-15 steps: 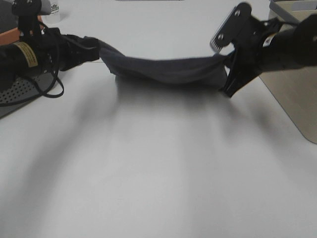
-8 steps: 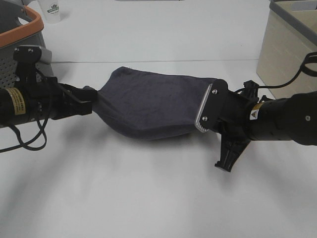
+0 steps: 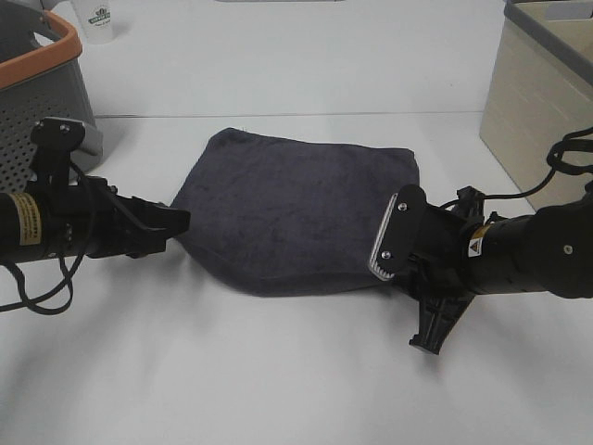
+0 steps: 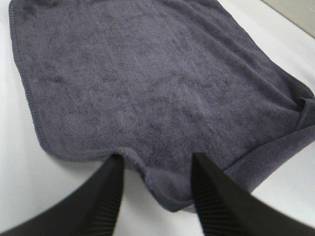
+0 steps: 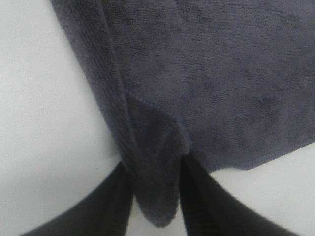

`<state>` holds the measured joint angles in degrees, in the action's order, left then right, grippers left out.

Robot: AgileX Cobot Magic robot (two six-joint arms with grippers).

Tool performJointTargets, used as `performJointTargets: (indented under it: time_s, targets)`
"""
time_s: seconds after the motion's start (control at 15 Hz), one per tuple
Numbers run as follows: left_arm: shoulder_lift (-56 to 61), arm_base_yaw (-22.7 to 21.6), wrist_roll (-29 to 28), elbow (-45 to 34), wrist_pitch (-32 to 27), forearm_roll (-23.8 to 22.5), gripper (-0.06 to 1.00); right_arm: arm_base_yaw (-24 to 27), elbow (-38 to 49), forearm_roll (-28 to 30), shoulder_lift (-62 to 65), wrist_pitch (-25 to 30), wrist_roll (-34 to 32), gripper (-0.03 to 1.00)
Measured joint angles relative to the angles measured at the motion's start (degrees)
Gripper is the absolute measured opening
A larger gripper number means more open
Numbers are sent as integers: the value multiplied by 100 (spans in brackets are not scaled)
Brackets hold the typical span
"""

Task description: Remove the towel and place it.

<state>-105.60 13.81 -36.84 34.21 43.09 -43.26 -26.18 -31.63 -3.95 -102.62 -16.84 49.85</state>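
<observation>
The dark charcoal towel [image 3: 296,213] lies partly on the white table [image 3: 278,371] between my two arms, its near left corner still raised. My left gripper [image 3: 181,224] sits low at its left corner. In the left wrist view the towel [image 4: 147,88] rises in a fold to the fingers, and the left gripper [image 4: 155,196] stands open, the corner lying loose between its black fingers [image 4: 106,196]. My right gripper [image 3: 387,264] is at the towel's near right corner. In the right wrist view the right gripper [image 5: 152,196] has its jaws apart, with a folded corner of the towel [image 5: 221,73] lying between them.
A grey perforated basket with an orange rim [image 3: 37,74] stands at the far left, behind the left arm. A beige bin [image 3: 537,102] stands at the far right. A white cup [image 3: 97,23] is at the back left.
The towel, held stretched in the air between both shut grippers, came down, but its near left corner is still off the table. Both grippers have opened at its corners.
</observation>
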Motion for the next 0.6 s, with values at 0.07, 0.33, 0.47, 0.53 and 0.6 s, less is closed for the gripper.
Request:
performJointTargets:
  time_s: [0.07,0.33,0.47,0.53,0.6]
  targets:
    - [0,0,-86,0,-17,-23,59,0,0,0,11,17,0,53]
    - [264,-11,-733,-6,-619,-407,75,0,6,17,321,630,-6,77]
    - [745,-11,-1312,-6,-1387,-573,76,0,11,17,779,1146,-6,78]
    - [1066,-11,-1639,40,-1874,-693,76,0,11,11,1066,1335,-34,78]
    - [1375,-11,-1977,143,-2235,-888,76,0,11,-69,1381,1398,-126,78]
